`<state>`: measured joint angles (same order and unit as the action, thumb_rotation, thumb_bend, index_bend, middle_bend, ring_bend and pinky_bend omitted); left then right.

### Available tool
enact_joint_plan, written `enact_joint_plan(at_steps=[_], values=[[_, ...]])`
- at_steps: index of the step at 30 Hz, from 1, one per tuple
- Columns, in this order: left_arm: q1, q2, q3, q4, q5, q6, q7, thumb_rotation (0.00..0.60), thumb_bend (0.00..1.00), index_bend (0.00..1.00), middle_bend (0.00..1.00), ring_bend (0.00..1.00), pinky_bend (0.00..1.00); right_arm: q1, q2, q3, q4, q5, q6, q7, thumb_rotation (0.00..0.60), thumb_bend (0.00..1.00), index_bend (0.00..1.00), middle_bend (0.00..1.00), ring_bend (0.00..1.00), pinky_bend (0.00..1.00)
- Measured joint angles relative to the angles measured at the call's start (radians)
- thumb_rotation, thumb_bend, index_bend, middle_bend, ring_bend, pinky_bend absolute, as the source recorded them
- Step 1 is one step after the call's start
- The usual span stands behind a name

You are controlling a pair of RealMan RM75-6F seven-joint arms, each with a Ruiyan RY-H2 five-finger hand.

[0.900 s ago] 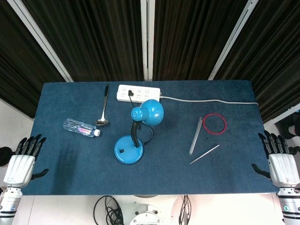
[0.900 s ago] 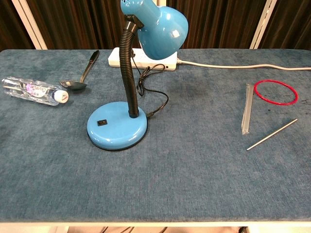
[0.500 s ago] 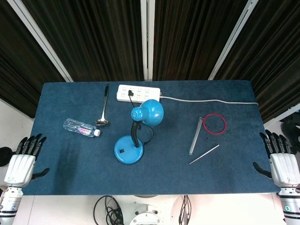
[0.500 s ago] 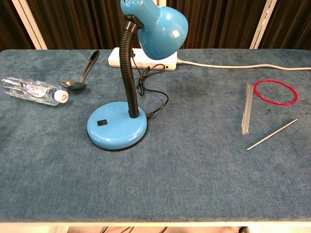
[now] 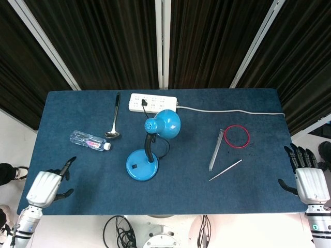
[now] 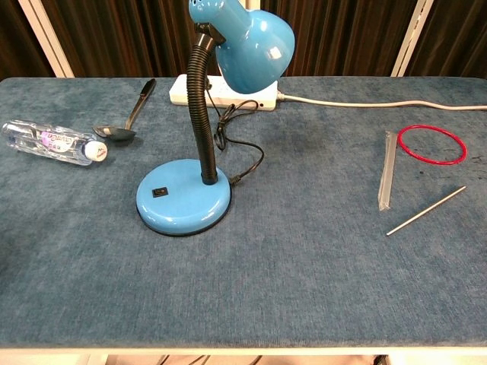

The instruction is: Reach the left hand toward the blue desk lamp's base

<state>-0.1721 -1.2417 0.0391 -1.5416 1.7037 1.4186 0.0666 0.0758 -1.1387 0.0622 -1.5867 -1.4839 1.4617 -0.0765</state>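
The blue desk lamp's round base (image 5: 140, 166) (image 6: 183, 201) sits near the table's middle, with a black switch on top and a black gooseneck rising to the blue shade (image 5: 165, 123) (image 6: 248, 38). My left hand (image 5: 47, 185) hovers over the table's near left corner, well to the left of the base, fingers apart and holding nothing. At the table's right edge my right hand (image 5: 309, 181) stays open and empty. Neither hand shows in the chest view.
A small water bottle (image 5: 90, 140) (image 6: 52, 142) lies left of the lamp, a black ladle (image 5: 114, 120) (image 6: 129, 118) behind it. A white power strip (image 5: 153, 102) (image 6: 221, 90) holds the lamp's plug. On the right lie a red ring (image 5: 236, 136) (image 6: 431, 144), a clear strip (image 5: 216, 150) and a thin rod (image 5: 225, 170).
My left hand has swung in from beside the table's left edge onto its near left corner, turning toward the lamp. The right hand has barely shifted.
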Motion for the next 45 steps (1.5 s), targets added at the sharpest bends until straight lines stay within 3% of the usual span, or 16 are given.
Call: enact_joint_plan(at_steps=[4, 10, 17, 23, 33, 45], values=[[-0.041, -0.034, 0.003, -0.009, 0.045, -0.036, 0.066, 0.6, 0.35, 0.07, 0.77, 0.75, 0.79, 0.003, -0.002, -0.002, -0.015, -0.007, -0.001, -0.012, 0.6, 0.12, 0.0, 0.0, 0.0, 0.0], [-0.123, -0.099, -0.007, -0.04, 0.052, -0.179, 0.162, 0.6, 0.35, 0.07, 0.77, 0.75, 0.78, -0.005, 0.004, -0.005, -0.026, -0.018, 0.021, -0.01, 0.6, 0.12, 0.0, 0.0, 0.0, 0.0], [-0.22, -0.18, -0.041, -0.056, -0.087, -0.397, 0.241, 0.6, 0.37, 0.06, 0.78, 0.75, 0.78, -0.018, 0.023, -0.002, -0.02, 0.008, 0.021, 0.016, 0.6, 0.14, 0.0, 0.0, 0.0, 0.0], [-0.29, -0.274, -0.085, -0.023, -0.217, -0.488, 0.328, 0.6, 0.38, 0.06, 0.78, 0.75, 0.78, -0.022, 0.029, -0.002, -0.007, 0.012, 0.018, 0.039, 0.6, 0.14, 0.0, 0.0, 0.0, 0.0], [-0.315, -0.293, -0.078, -0.023, -0.292, -0.499, 0.384, 0.6, 0.38, 0.12, 0.78, 0.75, 0.78, -0.02, 0.026, 0.001, 0.016, 0.023, 0.004, 0.061, 0.6, 0.14, 0.0, 0.0, 0.0, 0.0], [-0.316, -0.285, -0.047, -0.034, -0.305, -0.465, 0.386, 0.6, 0.38, 0.18, 0.78, 0.75, 0.79, -0.018, 0.022, -0.003, 0.012, 0.027, -0.007, 0.048, 0.6, 0.14, 0.0, 0.0, 0.0, 0.0]])
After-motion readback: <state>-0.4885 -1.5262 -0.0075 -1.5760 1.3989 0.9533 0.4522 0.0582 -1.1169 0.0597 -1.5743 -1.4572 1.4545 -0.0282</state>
